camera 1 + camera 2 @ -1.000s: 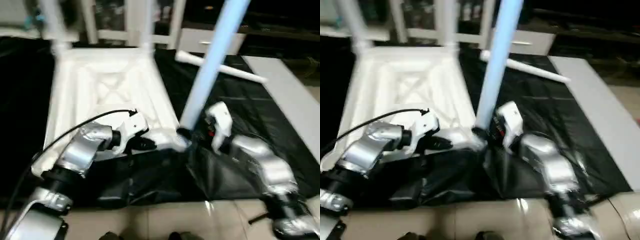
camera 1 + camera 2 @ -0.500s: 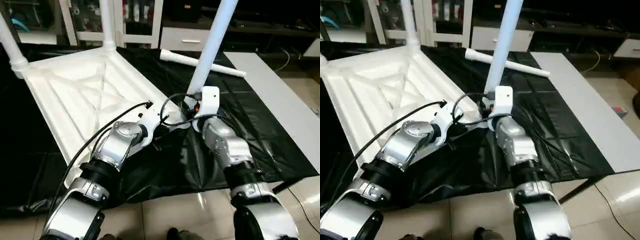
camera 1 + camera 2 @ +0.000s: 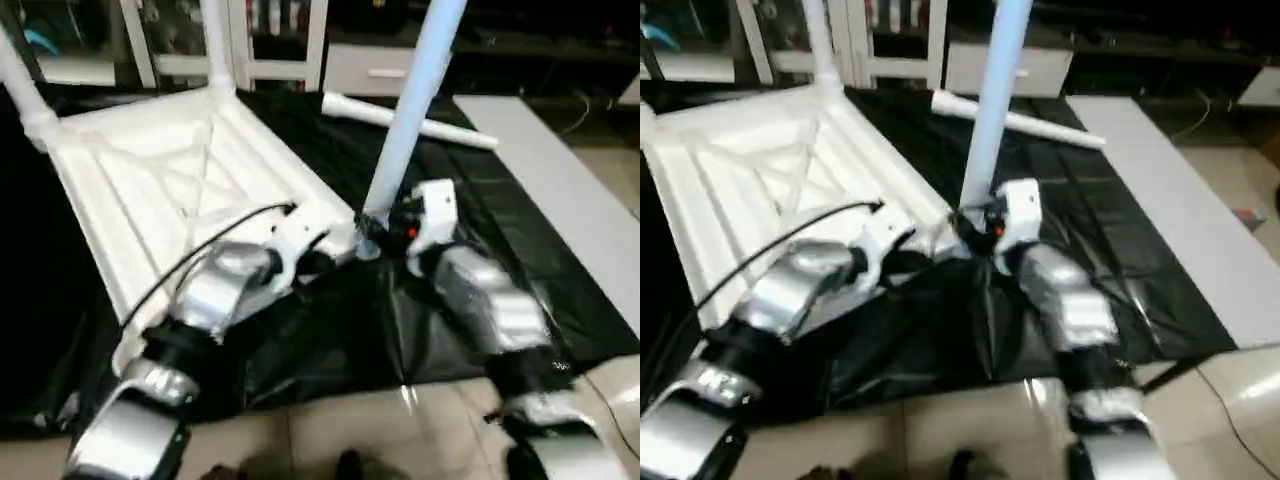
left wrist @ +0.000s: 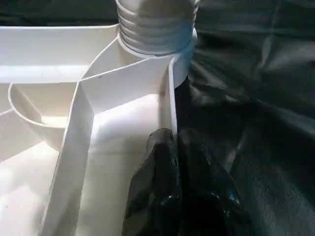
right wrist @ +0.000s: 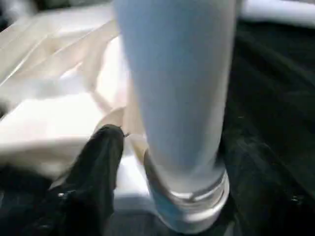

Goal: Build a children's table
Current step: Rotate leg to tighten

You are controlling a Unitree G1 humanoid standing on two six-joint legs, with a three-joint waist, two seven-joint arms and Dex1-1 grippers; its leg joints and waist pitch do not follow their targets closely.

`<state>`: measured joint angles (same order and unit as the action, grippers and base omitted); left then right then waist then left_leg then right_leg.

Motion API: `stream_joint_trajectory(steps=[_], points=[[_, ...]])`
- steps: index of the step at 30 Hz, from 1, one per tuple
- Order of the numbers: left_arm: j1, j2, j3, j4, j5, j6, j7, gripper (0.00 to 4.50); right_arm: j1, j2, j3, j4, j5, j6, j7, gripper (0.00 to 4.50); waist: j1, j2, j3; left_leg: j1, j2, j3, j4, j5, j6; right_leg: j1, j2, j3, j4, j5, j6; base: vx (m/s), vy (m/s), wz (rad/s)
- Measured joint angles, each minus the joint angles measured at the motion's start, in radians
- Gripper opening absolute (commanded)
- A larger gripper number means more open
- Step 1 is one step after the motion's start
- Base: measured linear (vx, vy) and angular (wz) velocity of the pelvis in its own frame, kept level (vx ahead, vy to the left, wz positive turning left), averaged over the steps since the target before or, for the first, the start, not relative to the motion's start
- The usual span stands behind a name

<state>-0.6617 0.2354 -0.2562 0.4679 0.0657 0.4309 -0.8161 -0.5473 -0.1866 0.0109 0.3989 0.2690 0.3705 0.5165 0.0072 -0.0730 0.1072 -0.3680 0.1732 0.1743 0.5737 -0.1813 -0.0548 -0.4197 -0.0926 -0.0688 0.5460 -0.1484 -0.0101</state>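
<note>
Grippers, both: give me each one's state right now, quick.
Left gripper: shut, clamped on the tabletop rim.
Right gripper: at the standing leg; partly open.

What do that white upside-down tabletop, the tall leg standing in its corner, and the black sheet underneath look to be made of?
The tabletop looks like moulded white plastic: thin ribs crossing its underside, smooth matte faces. The leg seems a hollow plastic tube, with moulded rings at its base. The black sheet is probably thin plastic film: it wrinkles and glints.
</note>
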Motion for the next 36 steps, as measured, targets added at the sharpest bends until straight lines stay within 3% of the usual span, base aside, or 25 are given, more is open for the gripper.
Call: stream_joint_trajectory(steps=[4,8,14,26,36], points=[[0.032,0.056,-0.019,-0.052,-0.026,-0.026,-0.101,0.00,0.050,-0.103,0.045,-0.105,0.013,0.049,0.144,3.81,0.011,0.000,0.000,0.002,0.001,0.002,-0.004,0.000,0.000,-0.001,0.000,0.002,0.008,0.001,-0.001,0.041,-0.017,0.06],[0.056,0.115,-0.045,-0.106,-0.051,-0.047,-0.213,0.00,0.095,-0.184,0.091,-0.196,0.014,0.083,0.242,4.23,0.029,0.000,0.000,0.002,0.005,0.013,-0.006,0.000,-0.001,-0.003,0.000,0.007,0.021,0.007,-0.007,0.065,-0.030,0.14],[0.112,0.272,-0.078,-0.222,-0.117,-0.070,-0.476,0.00,0.165,-0.310,0.158,-0.344,0.053,0.142,0.428,4.30,0.060,0.000,0.000,-0.002,0.013,0.025,-0.012,0.000,0.002,-0.015,0.001,0.008,0.036,-0.011,-0.003,0.066,-0.022,0.05],[0.104,0.266,-0.096,-0.196,-0.108,-0.104,-0.487,0.00,0.204,-0.346,0.215,-0.384,0.038,0.150,0.491,4.30,0.053,-0.001,0.000,-0.001,0.014,0.026,-0.002,0.000,-0.010,-0.014,0.000,0.012,0.049,-0.012,-0.004,0.000,0.000,0.00],[0.103,0.267,-0.098,-0.191,-0.108,-0.111,-0.491,0.00,0.204,-0.344,0.217,-0.386,0.030,0.127,0.491,4.14,0.054,-0.001,-0.001,-0.001,0.014,0.026,-0.002,0.001,-0.010,-0.014,0.001,0.012,0.050,-0.012,-0.003,0.000,0.000,0.00]])
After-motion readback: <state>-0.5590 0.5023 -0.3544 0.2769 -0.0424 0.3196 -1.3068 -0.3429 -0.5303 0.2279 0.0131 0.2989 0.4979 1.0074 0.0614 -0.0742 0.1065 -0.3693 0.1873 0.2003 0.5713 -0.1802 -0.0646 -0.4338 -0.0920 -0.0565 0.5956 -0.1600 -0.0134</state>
